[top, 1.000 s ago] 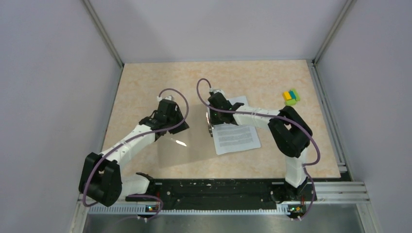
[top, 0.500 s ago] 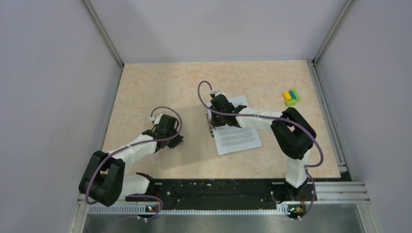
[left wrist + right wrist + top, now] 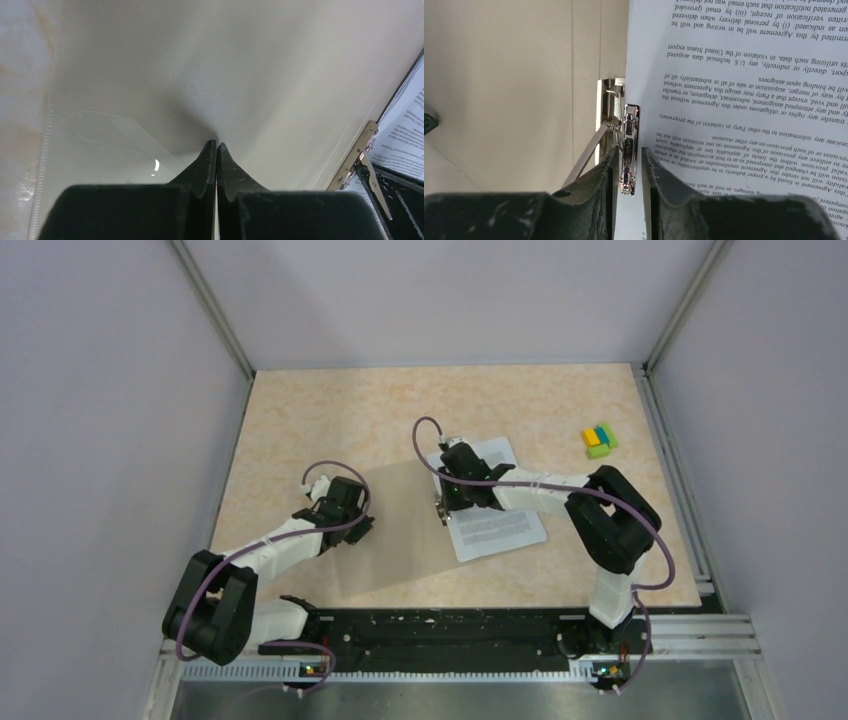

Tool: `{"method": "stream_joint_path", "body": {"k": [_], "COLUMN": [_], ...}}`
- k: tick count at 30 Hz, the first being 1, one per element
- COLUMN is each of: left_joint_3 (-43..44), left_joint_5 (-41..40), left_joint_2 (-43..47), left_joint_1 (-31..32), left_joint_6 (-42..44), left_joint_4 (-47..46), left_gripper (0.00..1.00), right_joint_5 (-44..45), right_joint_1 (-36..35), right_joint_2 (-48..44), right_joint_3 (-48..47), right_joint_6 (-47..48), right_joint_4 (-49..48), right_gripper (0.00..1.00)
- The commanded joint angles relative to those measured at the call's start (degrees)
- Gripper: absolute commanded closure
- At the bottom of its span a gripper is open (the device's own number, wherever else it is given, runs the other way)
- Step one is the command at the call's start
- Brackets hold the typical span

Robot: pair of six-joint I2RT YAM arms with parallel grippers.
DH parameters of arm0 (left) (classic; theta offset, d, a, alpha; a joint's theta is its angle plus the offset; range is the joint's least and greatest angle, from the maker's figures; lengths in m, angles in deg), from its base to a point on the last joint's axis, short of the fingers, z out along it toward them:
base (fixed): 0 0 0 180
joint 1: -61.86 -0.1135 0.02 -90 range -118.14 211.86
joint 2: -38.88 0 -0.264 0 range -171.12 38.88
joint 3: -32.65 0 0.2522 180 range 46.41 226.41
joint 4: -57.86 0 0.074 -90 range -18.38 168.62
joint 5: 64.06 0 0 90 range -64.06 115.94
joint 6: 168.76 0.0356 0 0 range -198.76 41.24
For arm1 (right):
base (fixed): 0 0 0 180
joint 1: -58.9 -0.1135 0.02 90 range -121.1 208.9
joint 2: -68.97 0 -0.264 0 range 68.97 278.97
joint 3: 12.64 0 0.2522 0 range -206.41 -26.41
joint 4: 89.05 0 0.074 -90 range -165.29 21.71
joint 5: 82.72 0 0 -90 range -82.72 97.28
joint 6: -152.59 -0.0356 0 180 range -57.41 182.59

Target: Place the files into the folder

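The tan folder [image 3: 400, 540] lies open on the table; its inside fills the left wrist view [image 3: 250, 75]. My left gripper [image 3: 360, 518] is low over its left cover, jaws shut [image 3: 216, 144] and pressing on that cover. The files [image 3: 500, 530], white printed sheets, lie on the folder's right half [image 3: 734, 75]. My right gripper [image 3: 443, 508] is at their left edge, its jaws closed narrowly [image 3: 630, 152] round the metal clip [image 3: 630, 145], whose lever is raised. The clip also shows in the left wrist view [image 3: 357, 160].
A small yellow-blue-green block cluster [image 3: 599, 439] sits at the back right near the table's rail. A clear plastic pocket [image 3: 100, 135] lies on the folder's left cover. Grey walls close in the table on three sides.
My left gripper has dropped down and to the near left, laying the folder's left cover flat. My right gripper has shifted slightly right with the clip and the files.
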Motion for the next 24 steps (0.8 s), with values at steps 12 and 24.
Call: {"method": "stream_joint_path", "body": {"k": [12, 24], "left_joint_3": [0.5, 0.6], "left_joint_5": [-2.7, -4.3], "left_joint_2": [0.8, 2.0], "left_joint_1": [0.0, -0.1], "left_joint_6": [-0.8, -0.8], "left_joint_4": [-0.4, 0.6], "left_gripper": [1.0, 1.0], "right_joint_5": [2.5, 11.7], "right_joint_1": [0.4, -6.0], "right_joint_2": [-10.3, -6.4], "right_joint_3": [1.9, -12.1], "right_joint_6": [0.7, 2.9], "right_joint_4": [5.4, 17.5], "right_gripper": [0.68, 0.76]}}
